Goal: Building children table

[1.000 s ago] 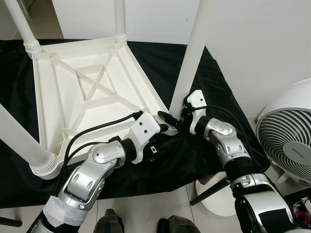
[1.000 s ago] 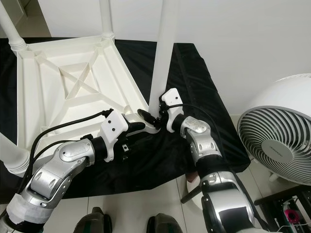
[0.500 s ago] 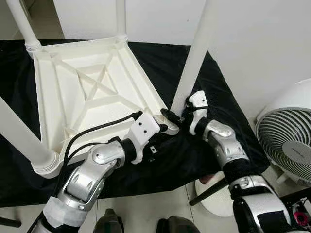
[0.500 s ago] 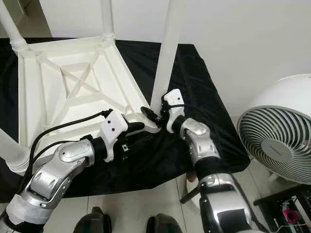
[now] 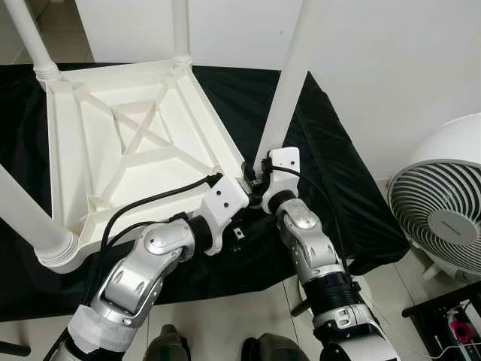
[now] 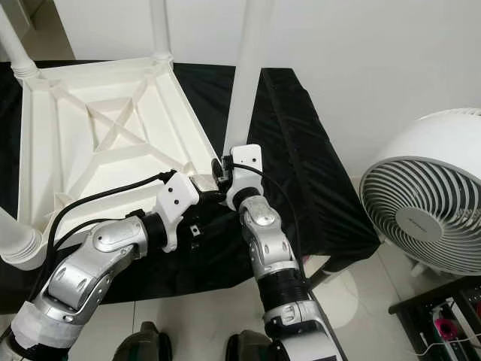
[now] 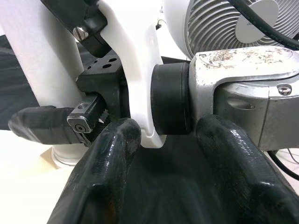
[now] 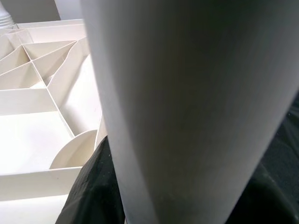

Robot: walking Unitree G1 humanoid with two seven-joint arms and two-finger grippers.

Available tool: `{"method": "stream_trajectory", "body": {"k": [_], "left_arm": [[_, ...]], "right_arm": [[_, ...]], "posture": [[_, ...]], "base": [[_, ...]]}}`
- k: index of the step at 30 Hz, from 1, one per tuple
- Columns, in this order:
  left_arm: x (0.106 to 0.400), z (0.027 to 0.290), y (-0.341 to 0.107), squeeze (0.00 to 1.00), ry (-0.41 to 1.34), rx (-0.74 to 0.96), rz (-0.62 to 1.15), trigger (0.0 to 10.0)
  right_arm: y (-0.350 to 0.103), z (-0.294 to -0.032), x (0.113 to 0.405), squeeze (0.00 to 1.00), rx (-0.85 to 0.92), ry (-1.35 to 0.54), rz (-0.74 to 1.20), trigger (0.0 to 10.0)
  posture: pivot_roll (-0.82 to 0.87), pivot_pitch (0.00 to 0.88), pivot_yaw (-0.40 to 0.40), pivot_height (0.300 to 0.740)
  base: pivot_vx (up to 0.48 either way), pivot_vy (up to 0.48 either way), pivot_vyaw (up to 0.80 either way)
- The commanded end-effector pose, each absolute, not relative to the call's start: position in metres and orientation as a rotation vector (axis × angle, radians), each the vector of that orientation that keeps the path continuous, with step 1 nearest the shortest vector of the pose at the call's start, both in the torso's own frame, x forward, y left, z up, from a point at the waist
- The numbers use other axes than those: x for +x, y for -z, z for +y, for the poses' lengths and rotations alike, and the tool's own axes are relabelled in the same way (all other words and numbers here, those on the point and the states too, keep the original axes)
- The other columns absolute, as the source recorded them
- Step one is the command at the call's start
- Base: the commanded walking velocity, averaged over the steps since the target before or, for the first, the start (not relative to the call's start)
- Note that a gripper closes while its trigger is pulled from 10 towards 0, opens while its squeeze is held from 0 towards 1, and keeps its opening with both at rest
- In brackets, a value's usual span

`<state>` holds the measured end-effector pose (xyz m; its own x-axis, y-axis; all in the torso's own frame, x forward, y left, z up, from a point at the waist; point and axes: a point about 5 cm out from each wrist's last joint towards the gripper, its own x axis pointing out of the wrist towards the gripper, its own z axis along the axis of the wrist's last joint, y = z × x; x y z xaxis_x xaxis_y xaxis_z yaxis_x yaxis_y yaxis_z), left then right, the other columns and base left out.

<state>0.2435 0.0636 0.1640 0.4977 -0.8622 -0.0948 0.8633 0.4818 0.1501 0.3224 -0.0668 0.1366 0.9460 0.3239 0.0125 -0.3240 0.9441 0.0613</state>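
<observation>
At the bottom of the frame we see our two silver arms reaching forward to the near right corner of the upturned white children table (image 5: 128, 143). It lies with its ribbed underside up on the black cloth (image 5: 331, 180) that covers the counter, filling the upper left and centre of the frame.

Our left tool (image 7: 163, 154) sits at that corner; in the left wrist view its two black fingers (image 7: 100, 172) stand apart with nothing between them, and beyond them are the white mount and silver wrist of the other arm.

Our right tool (image 5: 252, 174) is pressed against the foot of the white table leg (image 5: 289, 83), which rises from that corner towards the top centre of the frame. In the right wrist view the leg (image 8: 187, 107) sits close before the camera. We cannot tell how far this tool is open or whether it grips the leg.

Three more legs stand at the other corners, along the left edge and top. A white fan (image 5: 443, 203) stands on the floor at the right edge.
</observation>
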Motion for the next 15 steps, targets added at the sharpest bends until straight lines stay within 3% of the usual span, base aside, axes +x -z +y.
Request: {"method": "stream_trajectory", "body": {"k": [1,4,5,13,14,15], "left_arm": [[0.243,0.062,-0.163,0.0,1.056,0.183,0.014,10.0],[0.243,0.062,-0.163,0.0,1.056,0.186,0.015,10.0],[0.244,0.062,-0.163,0.0,1.052,0.184,0.014,10.0],[0.244,0.062,-0.163,0.0,1.047,0.181,0.012,10.0],[0.243,0.062,-0.163,0.0,1.047,0.18,0.013,10.0],[0.243,0.062,-0.163,0.0,1.047,0.18,0.013,10.0]], "right_arm": [[-0.14,-0.067,0.324,0.0,0.091,-0.317,0.007,10.0],[-0.141,-0.073,0.327,0.0,0.071,-0.287,0.013,10.0],[-0.142,-0.075,0.327,1.0,0.091,-0.293,0.013,10.0],[-0.149,-0.081,0.326,1.0,0.108,-0.342,0.002,10.0],[-0.151,-0.083,0.326,0.89,0.093,-0.39,-0.004,10.0],[-0.151,-0.083,0.326,0.89,0.093,-0.39,-0.004,10.0]], "posture": [[0.0,0.026,-0.05,0.74],[0.0,0.026,-0.051,0.74],[0.0,0.028,-0.054,0.74],[0.0,0.031,-0.059,0.74],[0.0,0.032,-0.061,0.74],[0.0,0.032,-0.061,0.74]], "base": [[0.0,0.0,0.0],[0.0,0.0,0.0],[0.0,0.0,0.0],[0.0,0.0,0.0],[0.0,0.0,0.0],[0.0,0.0,0.0]]}}
